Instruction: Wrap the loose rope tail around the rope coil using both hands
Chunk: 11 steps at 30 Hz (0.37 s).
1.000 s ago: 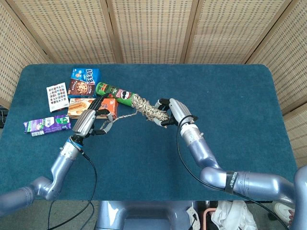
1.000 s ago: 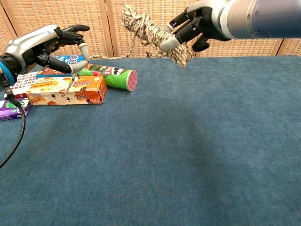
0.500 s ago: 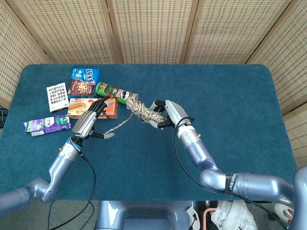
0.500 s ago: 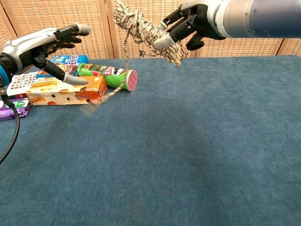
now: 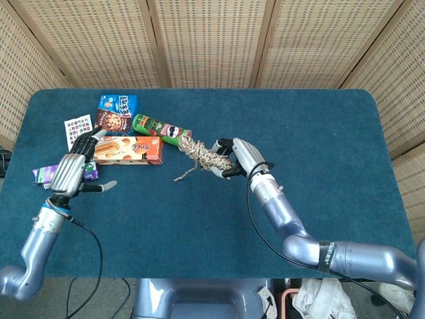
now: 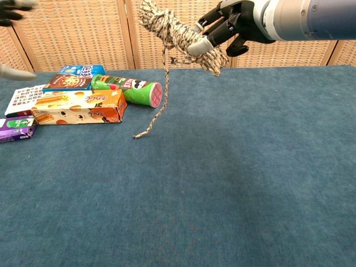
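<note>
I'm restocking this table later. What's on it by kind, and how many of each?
Boxes: 3, blue, brown, orange
Chip can: 1
Purple packet: 1
Patterned card: 1
Rope coil: 1, held above the table by the right hand
Total: 7

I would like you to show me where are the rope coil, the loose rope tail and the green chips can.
rope coil [image 5: 207,155], head view, on the middle of the wound bundle.
loose rope tail [image 6: 156,113], chest view, on the hanging strand.
green chips can [image 6: 125,88], chest view, on its side wall.
</note>
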Motion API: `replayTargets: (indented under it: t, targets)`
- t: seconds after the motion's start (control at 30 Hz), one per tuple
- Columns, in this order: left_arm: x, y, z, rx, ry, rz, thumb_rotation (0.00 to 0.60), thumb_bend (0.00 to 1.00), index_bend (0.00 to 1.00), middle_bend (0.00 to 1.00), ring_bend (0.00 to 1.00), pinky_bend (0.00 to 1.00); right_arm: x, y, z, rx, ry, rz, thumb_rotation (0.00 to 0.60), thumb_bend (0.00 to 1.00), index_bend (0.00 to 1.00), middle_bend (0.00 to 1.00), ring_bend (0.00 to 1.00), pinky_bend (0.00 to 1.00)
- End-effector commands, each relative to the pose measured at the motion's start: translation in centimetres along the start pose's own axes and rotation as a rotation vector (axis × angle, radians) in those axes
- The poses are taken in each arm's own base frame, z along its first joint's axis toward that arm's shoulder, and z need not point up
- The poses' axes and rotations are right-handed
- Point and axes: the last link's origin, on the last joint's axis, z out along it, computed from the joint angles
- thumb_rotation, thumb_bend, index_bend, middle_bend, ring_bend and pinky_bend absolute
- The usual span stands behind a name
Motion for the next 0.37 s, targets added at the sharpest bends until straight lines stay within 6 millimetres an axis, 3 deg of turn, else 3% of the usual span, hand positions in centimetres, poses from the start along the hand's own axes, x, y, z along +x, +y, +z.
replayTargets:
  t: [0.03,0.23,0.37]
  targets:
    - [2.7,-2.9,-4.8,0.177,0.042,0.137,0.6,0.0,0.0,0.0,0.0,0.0,0.3,0.1,-0.2,0.003,0.009,-0.023,0.6,0.7,0.69,0.7,0.48,0.94]
    - [5.0,-5.4,-10.7,0.456,0.106,0.352,0.6,0.0,0.0,0.0,0.0,0.0,0.8,-0.2,-0.7,0.018,0.033,-0.078,0.6,0.7,0.69,0.7,0.48,0.94]
    - [5.1,-5.8,-12.4,0.541,0.099,0.403,0.6,0.01,0.0,0.0,0.0,0.0,1.0,-0.3,-1.0,0.03,0.048,-0.122,0.6,0.7,0.69,0.7,0.48,0.94]
